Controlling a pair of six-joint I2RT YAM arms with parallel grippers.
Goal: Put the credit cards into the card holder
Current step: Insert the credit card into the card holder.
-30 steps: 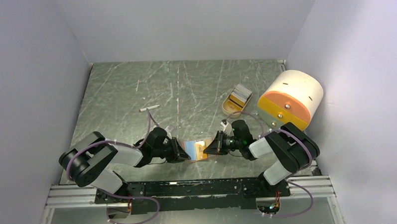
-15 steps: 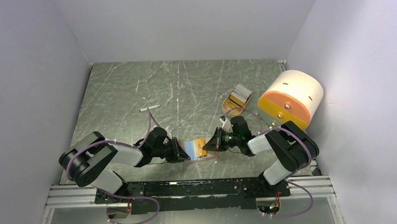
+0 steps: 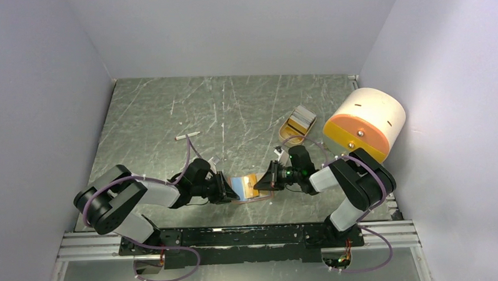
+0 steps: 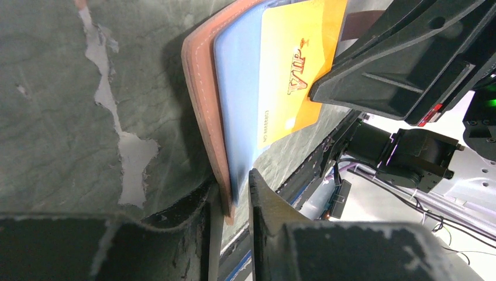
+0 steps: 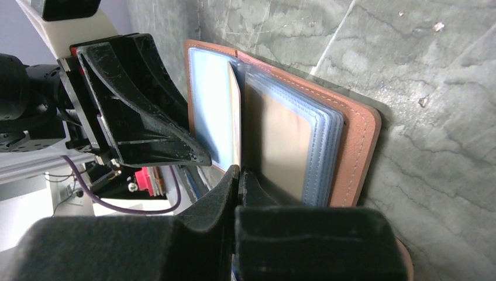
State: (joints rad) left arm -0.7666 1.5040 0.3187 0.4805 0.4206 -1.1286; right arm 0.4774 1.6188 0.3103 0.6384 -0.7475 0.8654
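**Seating the yellow card in the holder**

The holder (image 3: 247, 199) lies open on the surface (image 3: 233, 110) at 6 o'clock, between the two arms. The left claw (image 4: 234, 193) comes in from 9 o'clock and is clenched on the edge of the leather cover, pinning it down. A blue sleeve page lies flat against that cover. The right claw (image 5: 238, 175) reaches in from 3 o'clock and pinches the yellow card (image 4: 292, 76) by its outer edge. The card's far end lies over the blue page, among the clear sleeves.

The step in hand appears to be the insertion. To do it well, the right claw should hold the card flat and in line with the sleeve mouth, then push it straight toward 9 o'clock. A tilted card would likely catch a sleeve lip or buckle. The left claw should not slacken, or the holder may slide along the surface with the push. The right claw should release only once the card is well inside.

More cards (image 3: 304, 117) wait in the tray (image 3: 286, 136) at 1 o'clock.
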